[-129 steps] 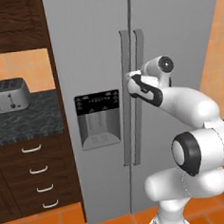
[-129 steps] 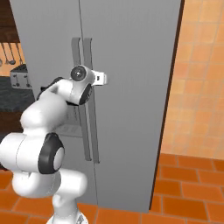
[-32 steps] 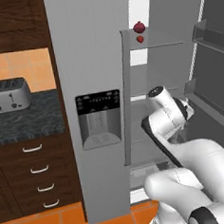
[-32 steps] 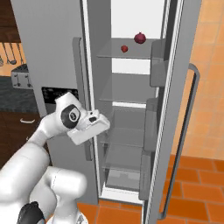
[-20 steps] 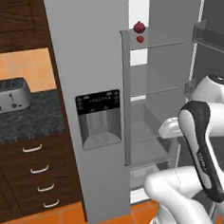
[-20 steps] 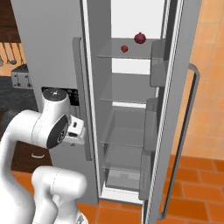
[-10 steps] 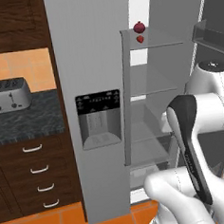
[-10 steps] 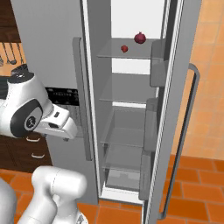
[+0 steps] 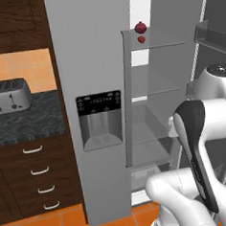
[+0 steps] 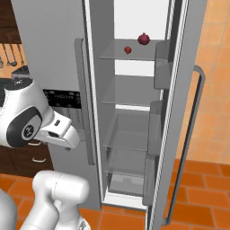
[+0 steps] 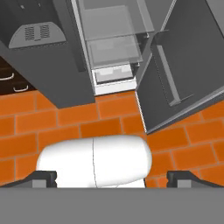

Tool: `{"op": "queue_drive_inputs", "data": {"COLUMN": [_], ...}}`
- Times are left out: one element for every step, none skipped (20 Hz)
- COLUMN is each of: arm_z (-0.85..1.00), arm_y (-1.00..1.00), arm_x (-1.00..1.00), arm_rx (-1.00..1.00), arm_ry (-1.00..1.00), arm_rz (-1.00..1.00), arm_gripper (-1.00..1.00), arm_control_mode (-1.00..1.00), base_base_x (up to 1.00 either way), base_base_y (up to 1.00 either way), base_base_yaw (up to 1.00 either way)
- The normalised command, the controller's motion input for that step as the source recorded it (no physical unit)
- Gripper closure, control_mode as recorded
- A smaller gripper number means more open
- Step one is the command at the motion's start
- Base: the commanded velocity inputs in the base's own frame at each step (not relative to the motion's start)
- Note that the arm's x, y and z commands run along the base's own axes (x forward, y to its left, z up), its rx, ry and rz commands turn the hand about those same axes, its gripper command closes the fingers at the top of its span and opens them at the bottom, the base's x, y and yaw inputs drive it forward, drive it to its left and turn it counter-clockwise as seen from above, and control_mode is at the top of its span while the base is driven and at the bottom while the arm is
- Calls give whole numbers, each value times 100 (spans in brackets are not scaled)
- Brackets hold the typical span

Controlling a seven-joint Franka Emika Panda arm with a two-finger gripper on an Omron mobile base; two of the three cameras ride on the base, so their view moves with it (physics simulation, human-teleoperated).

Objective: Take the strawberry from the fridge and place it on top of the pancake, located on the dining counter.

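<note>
The grey fridge (image 9: 89, 64) (image 10: 49, 45) has its right door (image 10: 179, 112) swung wide open, showing glass shelves. On the top shelf lies the tiny red strawberry (image 9: 141, 39) (image 10: 128, 50), just in front of a larger dark maroon fruit (image 9: 140, 27) (image 10: 143, 39). My arm is folded in front of the fridge, well below that shelf, and the hand points down at the floor. In the hand view my gripper (image 11: 111, 178) is open, fingertips far apart, nothing between them. The pancake and the dining counter are out of view.
A toaster (image 9: 8, 96) stands on a dark speckled counter (image 9: 24, 124) left of the fridge, with drawers (image 9: 38, 178) below. The open door (image 11: 183, 74) juts out over the orange tile floor (image 11: 65, 127) on the right. Lower shelves (image 10: 128, 139) are bare.
The right fridge door, shut in the oldest frames, now stands open. Over the last second my arm has barely moved before the fridge. The fruits have not moved.
</note>
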Motion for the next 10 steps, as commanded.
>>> {"op": "queue_drive_inputs", "data": {"arm_z": [0, 0, 0, 0, -1, -7, 0, 0, 0, 0], "arm_y": [0, 0, 0, 0, 0, 0, 0, 0, 0, 0], "arm_x": [0, 0, 0, 0, -7, -14, 0, 0, 0, 0], "arm_rx": [0, 0, 0, 0, 0, 0, 0, 0, 0, 0], "arm_ry": [0, 0, 0, -1, -6, -10, 0, 0, 0, 0], "arm_rz": [0, 0, 0, -5, -16, -24, 0, 0, 0, 0], "arm_gripper": [-100, -100, -100, -100, -100, -100, -100, -100, -100, -100], "arm_control_mode": [-100, -100, -100, -100, -100, -100, 100, 100, 100, 100], "base_base_x": [0, 0, 0, 0, 0, 0, -16, -28, -29, -37], "base_base_y": [0, 0, 0, 0, 0, 0, 0, 0, 0, 0], "base_base_yaw": [0, 0, 0, 0, 0, 0, -28, -30, -31, -33]}}
